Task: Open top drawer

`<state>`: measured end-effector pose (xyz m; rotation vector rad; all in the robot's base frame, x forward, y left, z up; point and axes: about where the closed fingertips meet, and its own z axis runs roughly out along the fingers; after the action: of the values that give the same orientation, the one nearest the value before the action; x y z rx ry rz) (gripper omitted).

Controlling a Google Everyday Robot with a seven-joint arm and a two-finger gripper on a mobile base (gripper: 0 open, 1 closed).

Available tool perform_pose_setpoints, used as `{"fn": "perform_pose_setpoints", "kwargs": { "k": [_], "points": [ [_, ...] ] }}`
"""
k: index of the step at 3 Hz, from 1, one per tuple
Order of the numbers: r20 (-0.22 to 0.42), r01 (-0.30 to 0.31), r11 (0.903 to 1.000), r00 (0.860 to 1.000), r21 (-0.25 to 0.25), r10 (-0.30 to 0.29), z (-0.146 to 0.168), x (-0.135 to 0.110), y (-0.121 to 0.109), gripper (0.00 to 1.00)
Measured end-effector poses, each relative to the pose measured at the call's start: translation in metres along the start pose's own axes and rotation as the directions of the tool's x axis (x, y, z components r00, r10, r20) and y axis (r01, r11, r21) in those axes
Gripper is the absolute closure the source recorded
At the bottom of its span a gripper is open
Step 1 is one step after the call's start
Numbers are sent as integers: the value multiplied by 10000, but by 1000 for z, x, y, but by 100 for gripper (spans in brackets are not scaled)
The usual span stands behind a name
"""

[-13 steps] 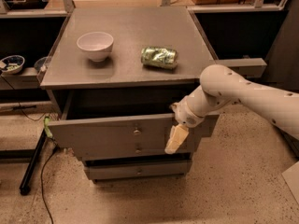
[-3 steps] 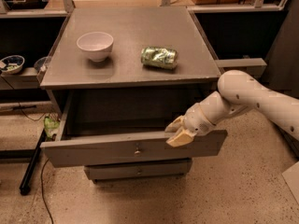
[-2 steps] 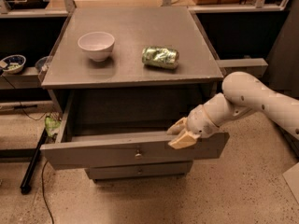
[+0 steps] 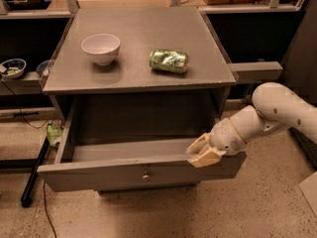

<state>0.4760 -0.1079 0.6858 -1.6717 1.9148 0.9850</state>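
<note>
The top drawer (image 4: 99, 172) is a wide grey wooden drawer with a small round metal knob (image 4: 145, 175) at its centre. It stands pulled far out of the grey cabinet (image 4: 143, 63), and its inside looks empty. My gripper (image 4: 204, 151), cream-coloured on a white arm coming from the right, rests on the top edge of the drawer front near its right end.
On the cabinet top stand a white bowl (image 4: 101, 47) at the left and a crushed green can (image 4: 169, 61) lying on its side at the right. A black pole (image 4: 33, 175) and cables lie on the floor at the left. Shelves with small bowls (image 4: 12, 67) are at far left.
The drawer has slid further out toward the camera, and my gripper has moved with its front edge, forward.
</note>
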Motion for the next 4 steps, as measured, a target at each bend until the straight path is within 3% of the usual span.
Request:
{"fn": "perform_pose_setpoints", "kwargs": {
  "k": [1,4],
  "points": [
    [0,0,10000,10000,-1,0,0,0,0,97],
    [0,1,10000,10000,-3,-1,0,0,0,20]
  ]
}}
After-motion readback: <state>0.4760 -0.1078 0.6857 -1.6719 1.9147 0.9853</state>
